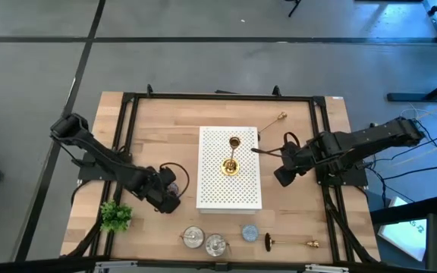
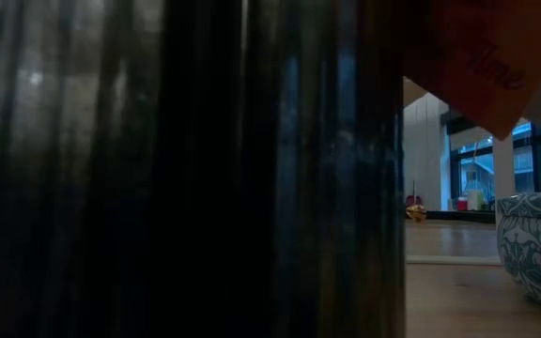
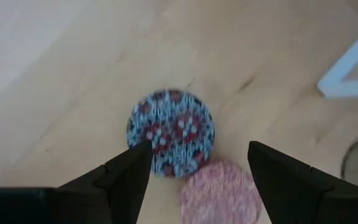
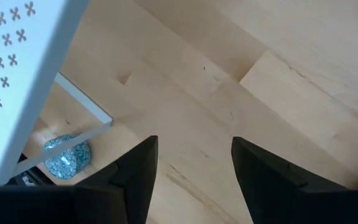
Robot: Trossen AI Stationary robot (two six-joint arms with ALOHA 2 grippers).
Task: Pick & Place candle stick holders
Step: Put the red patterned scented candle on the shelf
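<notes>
One gold candle stick holder (image 1: 231, 162) stands on its round base on the white perforated platform (image 1: 212, 189) at the table's middle. A second (image 1: 274, 121) lies on its side on the wood beyond the platform's far right corner. A third (image 1: 290, 243) lies on its side near the table's front edge, dark base toward the left. My left gripper (image 1: 169, 196) (image 3: 197, 168) hangs open at the platform's left, over a blue-and-red patterned disc (image 3: 171, 132) and a pink disc (image 3: 219, 193). My right gripper (image 1: 284, 168) (image 4: 194, 168) hangs open over bare wood at the platform's right.
Two clear glass pots (image 1: 192, 238) (image 1: 215, 244) and a blue disc (image 1: 249, 232) sit near the front edge, and a small green plant (image 1: 115, 216) stands at the front left. In the low view a dark thing fills most of the picture beside a patterned pot (image 2: 538, 246).
</notes>
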